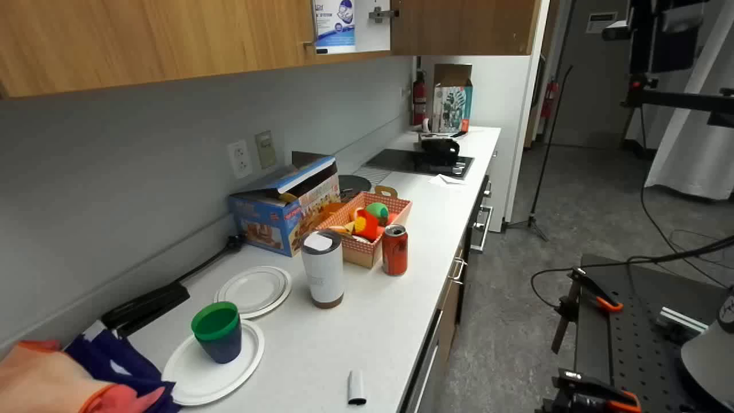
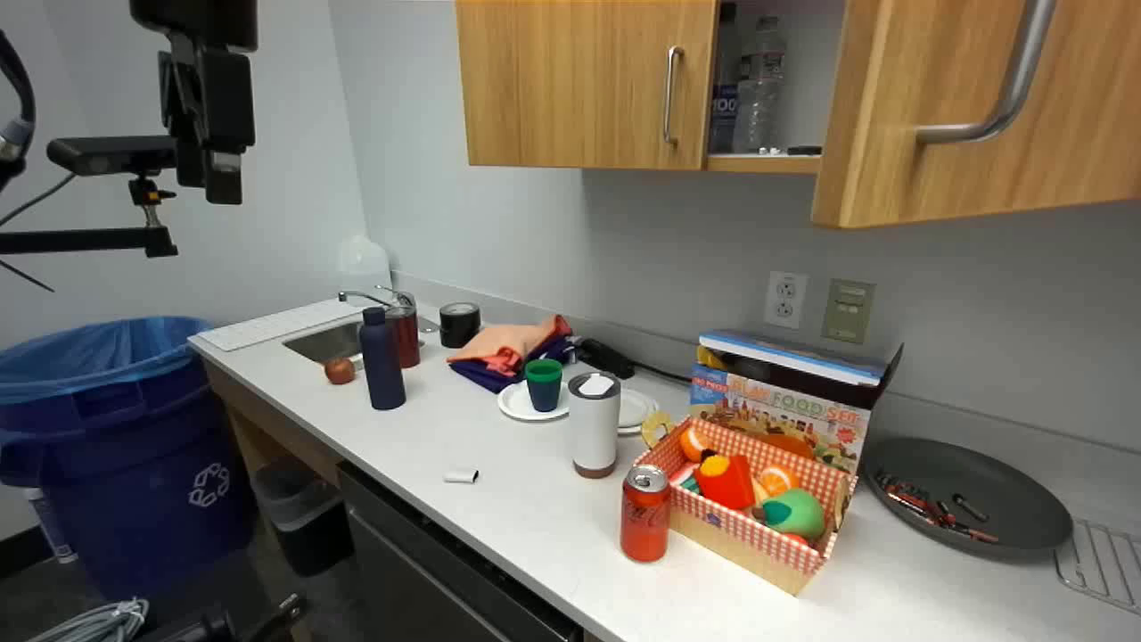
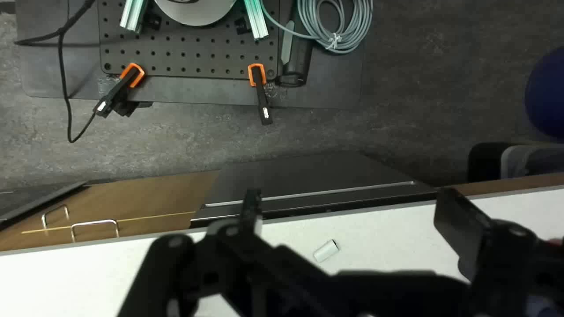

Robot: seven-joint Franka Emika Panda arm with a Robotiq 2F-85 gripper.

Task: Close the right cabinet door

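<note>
The right cabinet door (image 2: 945,183) is light-brown wood grain and stands open, swung out from the cabinet. Its vertical metal bar handle (image 2: 1018,89) is along its left edge. In an exterior view its darker inner side (image 1: 464,28) and a hinge (image 1: 381,15) show. The cabinet opening (image 2: 816,62) is exposed. My gripper (image 2: 223,183) hangs at the upper left in an exterior view, well apart from the door. In the wrist view the gripper's fingers (image 3: 352,204) are wide apart with nothing between them. The door is out of the wrist view.
The matching left door (image 2: 570,89) is shut beside the opening, with bottles (image 2: 759,89) inside. Below, the white counter (image 2: 535,535) holds a tumbler (image 2: 595,428), a red can (image 2: 645,517), a toy-food basket (image 2: 740,544) and a box (image 2: 793,401). A camera (image 2: 111,154) stands near the gripper.
</note>
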